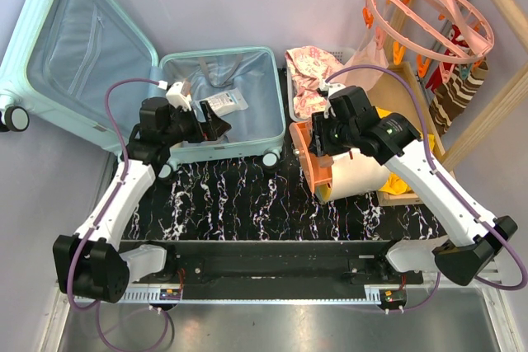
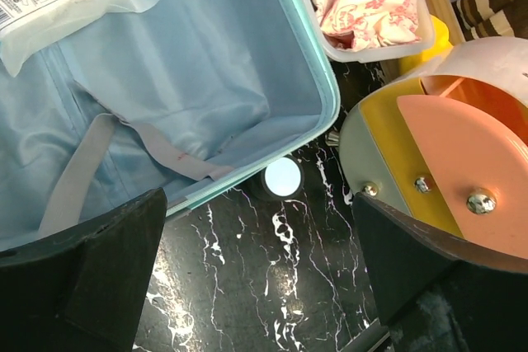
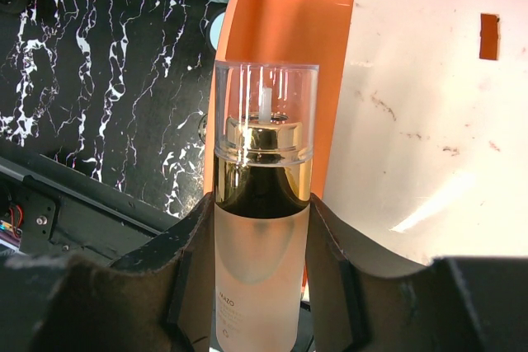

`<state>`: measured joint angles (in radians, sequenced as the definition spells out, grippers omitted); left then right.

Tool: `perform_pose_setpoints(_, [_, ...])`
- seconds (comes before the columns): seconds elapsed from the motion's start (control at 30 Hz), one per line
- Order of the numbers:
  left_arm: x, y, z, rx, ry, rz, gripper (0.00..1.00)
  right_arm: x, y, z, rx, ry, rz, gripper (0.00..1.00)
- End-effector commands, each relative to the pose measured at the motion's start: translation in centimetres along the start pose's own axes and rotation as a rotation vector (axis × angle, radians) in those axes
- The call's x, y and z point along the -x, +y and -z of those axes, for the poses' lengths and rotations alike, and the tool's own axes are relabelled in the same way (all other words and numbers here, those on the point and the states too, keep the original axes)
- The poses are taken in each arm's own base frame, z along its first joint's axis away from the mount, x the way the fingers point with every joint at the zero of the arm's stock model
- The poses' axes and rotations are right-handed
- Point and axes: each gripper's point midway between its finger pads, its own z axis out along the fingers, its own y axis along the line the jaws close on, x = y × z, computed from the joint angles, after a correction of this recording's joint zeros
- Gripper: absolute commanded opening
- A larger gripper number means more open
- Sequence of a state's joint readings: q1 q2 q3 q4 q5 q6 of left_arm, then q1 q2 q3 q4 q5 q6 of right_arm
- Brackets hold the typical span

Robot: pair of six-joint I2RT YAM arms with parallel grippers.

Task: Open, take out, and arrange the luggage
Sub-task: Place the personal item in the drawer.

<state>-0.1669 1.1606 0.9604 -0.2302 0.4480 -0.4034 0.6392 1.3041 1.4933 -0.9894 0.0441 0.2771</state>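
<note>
The pale mint luggage lies open, its lid leaning at the far left and its base in the middle. A white packet rests on the grey-blue lining. My left gripper hovers over the base's near rim, open and empty, with a suitcase wheel just beyond it. My right gripper is shut on a frosted spray bottle with a gold collar and clear cap. It holds the bottle on its side beside the orange end of a cream cylinder.
A white basket of pink floral cloth stands right of the suitcase. A pink ring hanger hangs at the back right, with wooden rails and a wooden tray below it. Bare black marble table lies in front.
</note>
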Motion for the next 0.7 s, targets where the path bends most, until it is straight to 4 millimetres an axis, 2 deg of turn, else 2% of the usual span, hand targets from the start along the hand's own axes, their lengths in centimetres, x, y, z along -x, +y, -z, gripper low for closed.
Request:
perform_pose_setpoints(0.0, [2.0, -2.6, 1.0, -0.089, -0.070, -0.056, 0.99, 1.1, -0.9, 0.7, -0.050, -0.057, 0.005, 0.29])
perform_pose_setpoints(0.03, [1.8, -2.7, 1.0, -0.092, -0.065, -0.056, 0.99, 1.2, -0.9, 0.6, -0.052, -0.056, 0.008, 0.34])
perform_pose_setpoints(0.1, [1.6, -2.7, 0.9, -0.094, -0.060, -0.056, 0.99, 1.3, -1.0, 0.5, -0.058, -0.058, 0.015, 0.35])
perform_pose_setpoints(0.37, [1.2, -2.8, 0.5, -0.106, -0.036, -0.049, 0.99, 2.1, -1.3, 0.0, -0.084, -0.068, 0.032, 0.51])
perform_pose_setpoints(0.67, [1.1, -2.9, 0.4, -0.116, -0.029, -0.046, 0.99, 2.2, -1.5, 0.0, -0.099, -0.078, 0.023, 0.57])
